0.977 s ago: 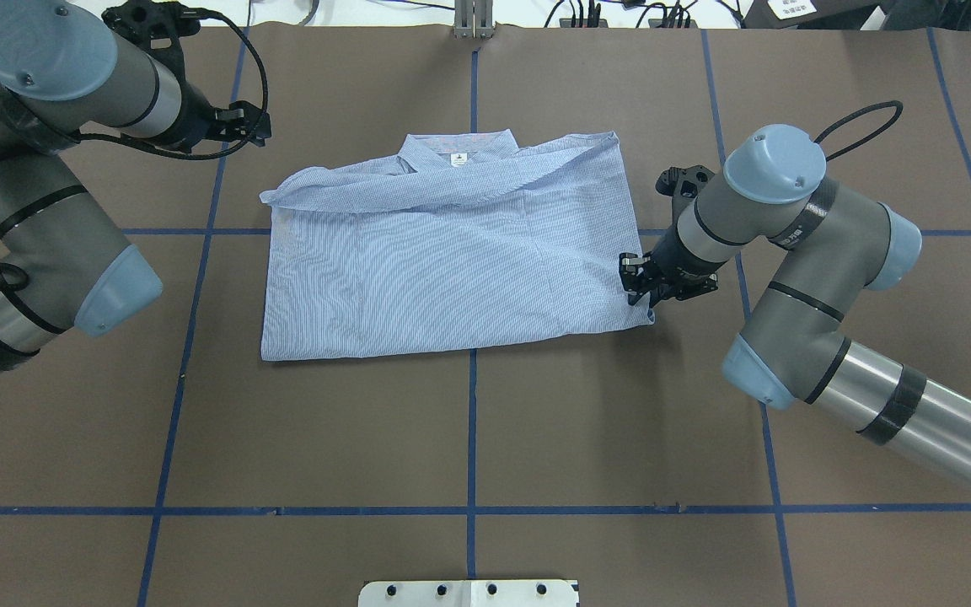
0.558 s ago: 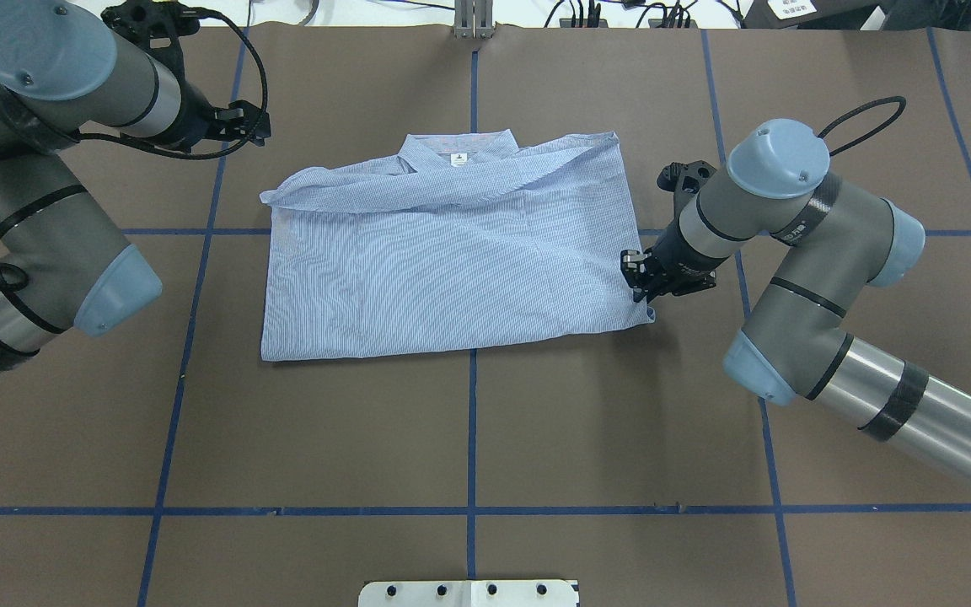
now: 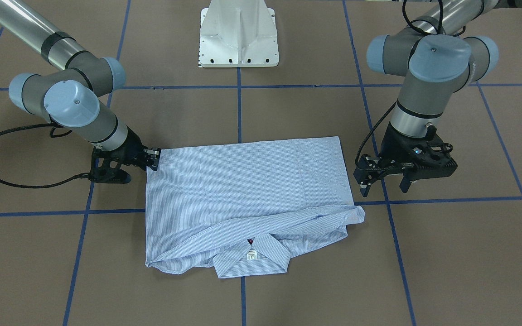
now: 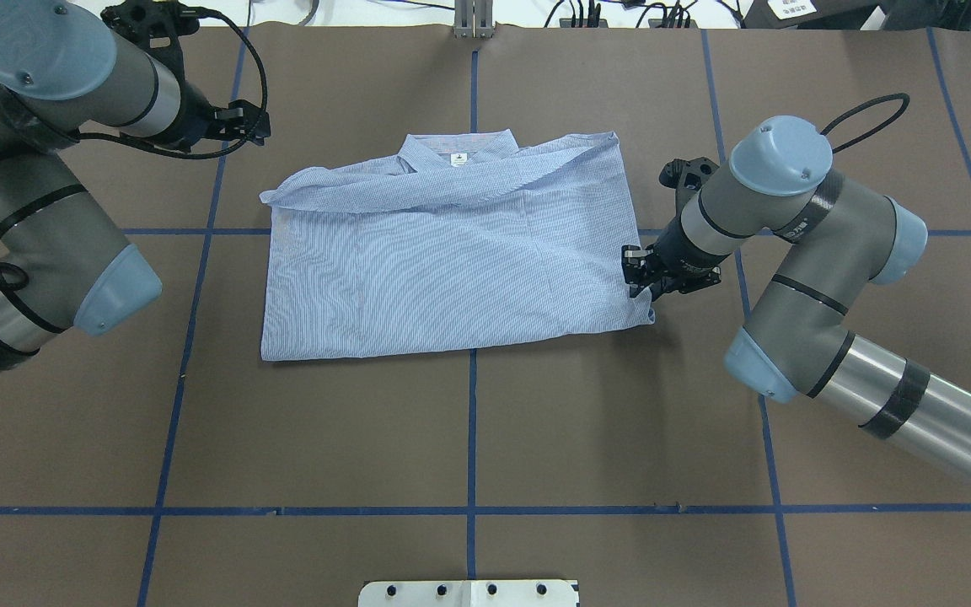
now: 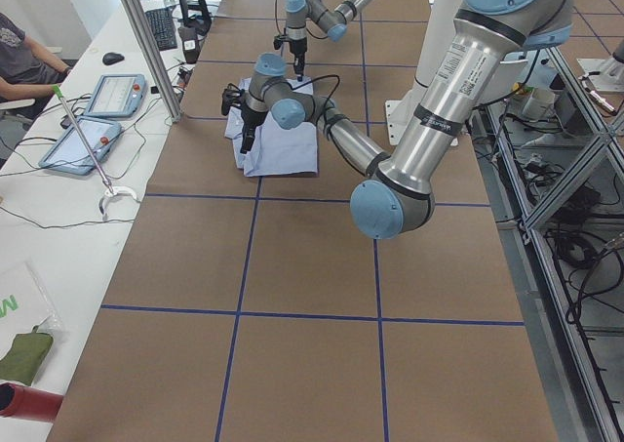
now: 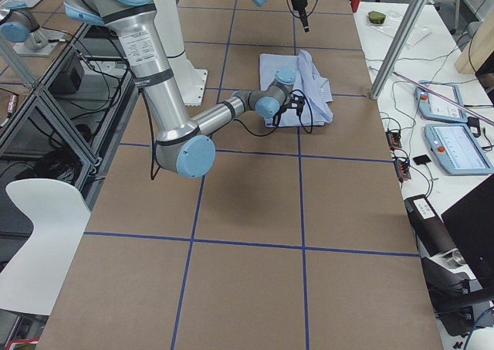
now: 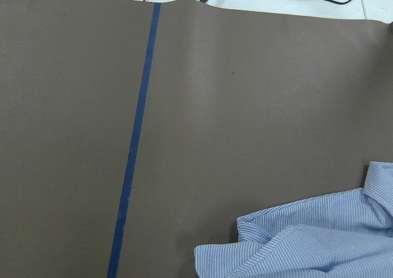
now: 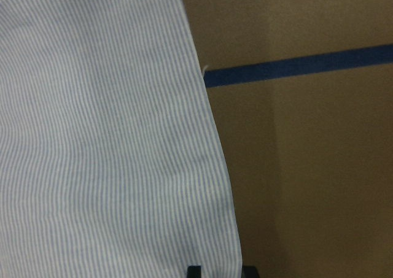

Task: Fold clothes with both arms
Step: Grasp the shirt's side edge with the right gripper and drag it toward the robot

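Blue striped shirt (image 4: pixel 452 270) lay unmoved. Right arm (image 4: pixel 789 211) stayed at right hem corner, jaws parted astride edge, grasp pending. Left arm (image 4: pixel 56 76) stayed far-left, jaws open.

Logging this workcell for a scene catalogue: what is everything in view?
light blue striped button-up shirt: one, light blue, partly folded mid-table, collar away from robot.
brown paper-covered table: one, brown with blue tape grid, beneath shirt.
white pedestal base: one, white, robot side of table.
grey-blue handheld tablets: two, grey-blue, side bench.
seated person: one, grey top, at bench.
white chair: one, white, off table's right end.
left end effector: one, black, open, over bare table beside shirt.
right end effector: one, black, at shirt's hem corner.
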`<state>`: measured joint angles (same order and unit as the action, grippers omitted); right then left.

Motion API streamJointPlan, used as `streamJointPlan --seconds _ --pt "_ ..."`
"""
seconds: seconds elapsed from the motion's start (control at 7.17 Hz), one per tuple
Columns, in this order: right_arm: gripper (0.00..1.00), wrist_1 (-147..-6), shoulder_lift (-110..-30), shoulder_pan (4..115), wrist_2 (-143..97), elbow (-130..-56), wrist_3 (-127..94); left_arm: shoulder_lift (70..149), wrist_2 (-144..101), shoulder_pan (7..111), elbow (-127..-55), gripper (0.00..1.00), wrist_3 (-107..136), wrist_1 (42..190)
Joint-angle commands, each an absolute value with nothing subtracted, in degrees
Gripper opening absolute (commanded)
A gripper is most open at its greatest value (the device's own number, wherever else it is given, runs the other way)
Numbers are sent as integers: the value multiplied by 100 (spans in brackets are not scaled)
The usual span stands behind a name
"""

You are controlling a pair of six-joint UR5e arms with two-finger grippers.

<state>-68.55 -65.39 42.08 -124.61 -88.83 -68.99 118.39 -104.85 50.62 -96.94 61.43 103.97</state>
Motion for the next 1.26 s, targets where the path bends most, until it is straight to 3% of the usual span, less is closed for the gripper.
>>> streamJointPlan --seconds 0.0,0.28,0.7,1.12 --pt "32 -6864 -6539 4210 -12445 -8851 -6917 11839 -10485 5054 -9694 100 6144 10397" --pt "0 -6873 -6548 4210 -12445 -8851 -6917 11839 -10485 5062 -9694 100 6144 10397" --pt "0 -6855 -6591 4271 -12594 -9164 -6917 11839 -10477 5071 -9694 100 6144 10397" --pt "0 -6856 -7589 4054 -13034 -10559 -7066 11717 -10477 5115 -9931 100 6152 10380"
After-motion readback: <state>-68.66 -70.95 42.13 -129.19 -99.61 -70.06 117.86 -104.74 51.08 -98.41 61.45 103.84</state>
